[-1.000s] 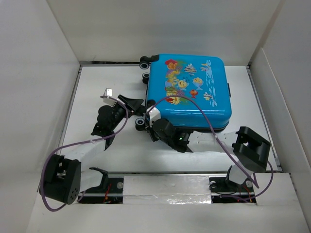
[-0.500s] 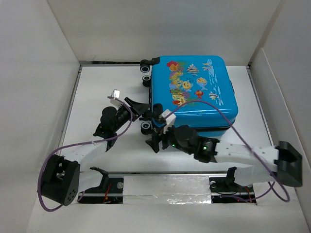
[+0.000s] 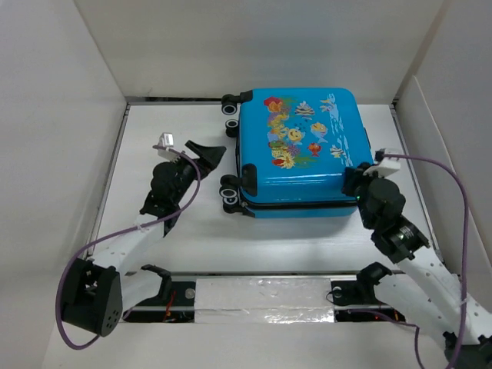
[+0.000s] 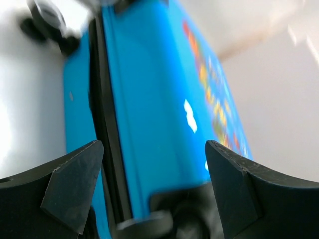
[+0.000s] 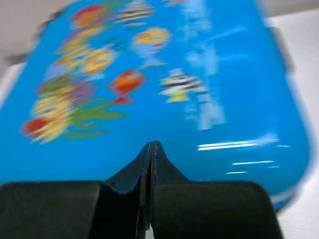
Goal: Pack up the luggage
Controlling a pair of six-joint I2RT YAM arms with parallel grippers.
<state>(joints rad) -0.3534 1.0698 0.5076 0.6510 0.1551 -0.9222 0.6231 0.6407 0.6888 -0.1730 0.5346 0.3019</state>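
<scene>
The luggage (image 3: 304,154) blocks the far right (open table (image 3: 292,242) along its near side).

Place: a robot test cell in a lab
Enclosure: plain white panel walls (image 3: 69,115) boxing in a flat white tabletop (image 3: 307,246)
Rig: black-and-white left arm (image 3: 123,247) and right arm (image 3: 419,265) bolted at the near edge, trailing a purple cable (image 3: 464,231)
Fixings: silver foil tape strip (image 3: 261,296)

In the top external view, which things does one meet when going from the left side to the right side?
left pincer → black wheels → luggage → right pincer
</scene>
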